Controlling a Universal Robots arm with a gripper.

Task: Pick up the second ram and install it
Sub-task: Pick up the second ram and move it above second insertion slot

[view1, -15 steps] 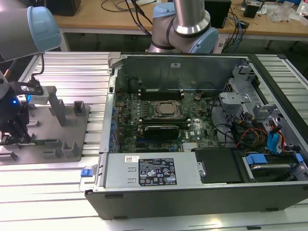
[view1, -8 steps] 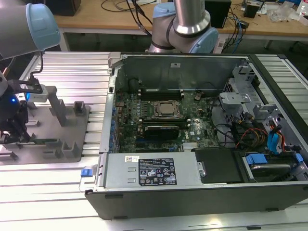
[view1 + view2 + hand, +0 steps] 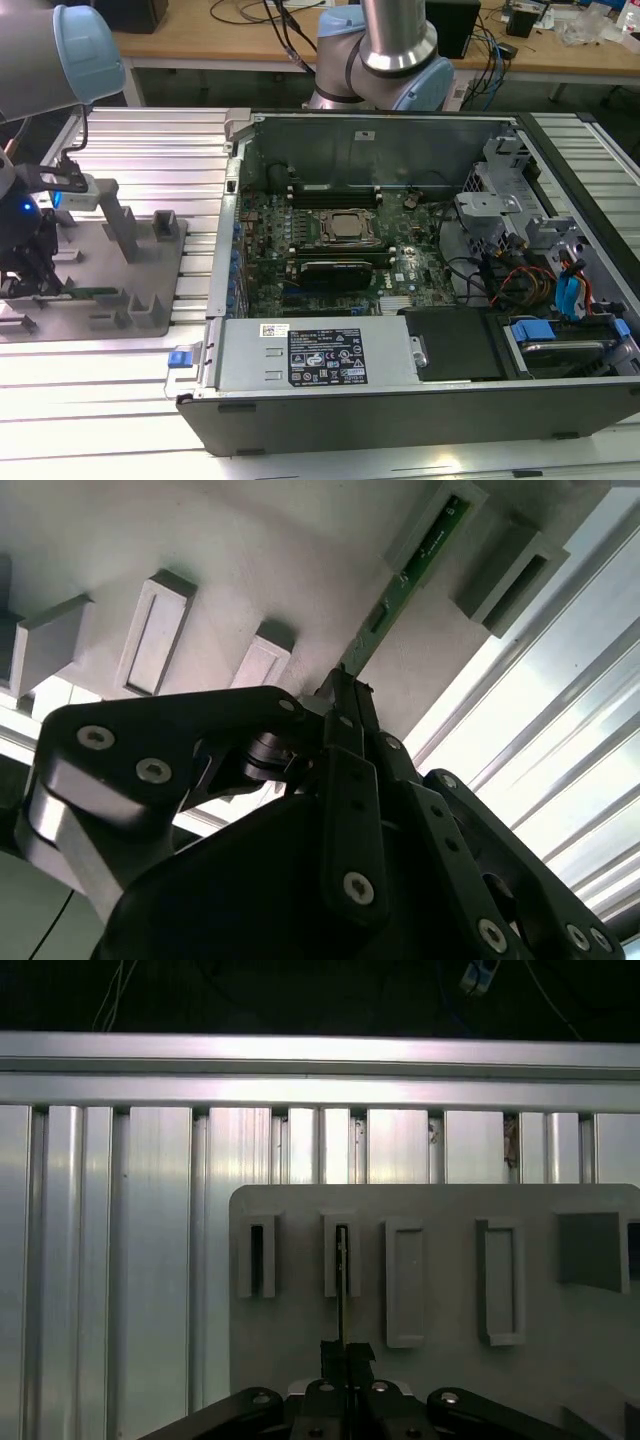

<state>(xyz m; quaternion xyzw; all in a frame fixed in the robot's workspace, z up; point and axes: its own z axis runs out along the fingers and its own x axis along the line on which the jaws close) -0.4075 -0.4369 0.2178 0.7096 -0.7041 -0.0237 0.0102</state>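
While the open computer case is sitting well apart on the exterior view's right, the gripper is hovering over the grey holder tray. Its fingers are looking clenched on the middle of the second ram. The stick is standing on edge in the tray, its far end sitting inside a slot block.

Risk, judged: the grip is taking only the middle of a thin board, so the stick could pivot or slip. Any off-axis pull is likely to bind the far end against the slot walls and drag the tray.
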